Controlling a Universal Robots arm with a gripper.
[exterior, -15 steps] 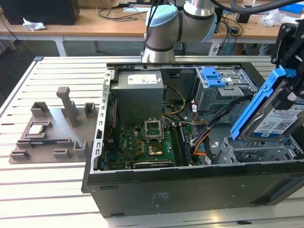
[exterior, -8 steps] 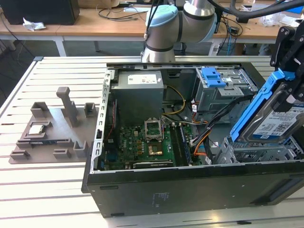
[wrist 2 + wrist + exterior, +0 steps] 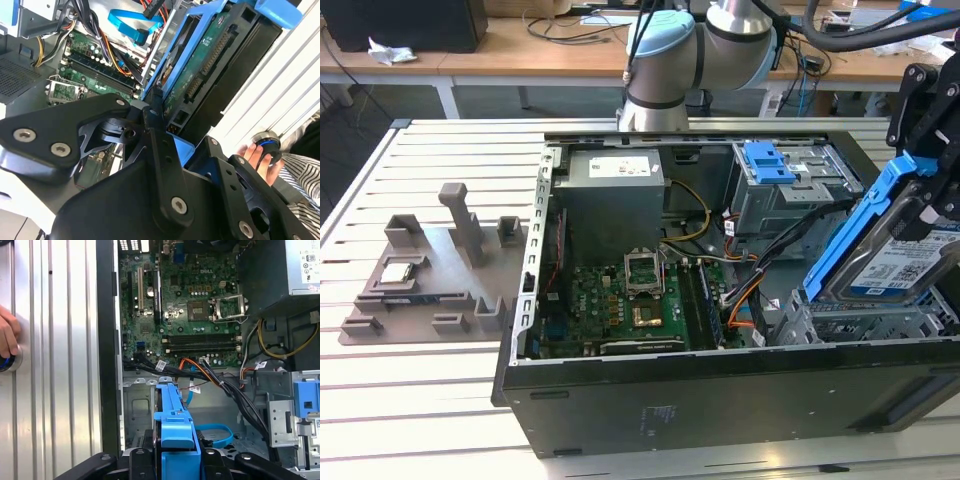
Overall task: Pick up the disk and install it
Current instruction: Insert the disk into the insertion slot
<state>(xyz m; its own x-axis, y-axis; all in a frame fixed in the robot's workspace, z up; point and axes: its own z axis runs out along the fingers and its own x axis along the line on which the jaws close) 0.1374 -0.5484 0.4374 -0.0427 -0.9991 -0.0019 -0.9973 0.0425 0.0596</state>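
In the exterior view my gripper point(image 3: 924, 192) is shut on the disk point(image 3: 898, 256), a silver drive with a white-and-blue label and blue carrier rails. The disk hangs steeply tilted at the exterior view's right, over the open computer case point(image 3: 720, 400), its lower end just above the grey metal bay point(image 3: 860, 322). The second wrist view shows the disk's green circuit-board underside point(image 3: 210, 65) between my black fingers point(image 3: 159, 131). The first wrist view looks along the disk's blue rail point(image 3: 175, 426) from my gripper point(image 3: 176, 462) toward the bay floor.
Inside the case lie the motherboard point(image 3: 630, 300), the power supply point(image 3: 615, 185), cable bundles point(image 3: 750, 285) and a blue caddy point(image 3: 770, 160) on the upper bay. A grey fixture plate point(image 3: 420, 275) sits on the slatted table. A person's hand point(image 3: 260, 156) rests on a round knob beside the case.
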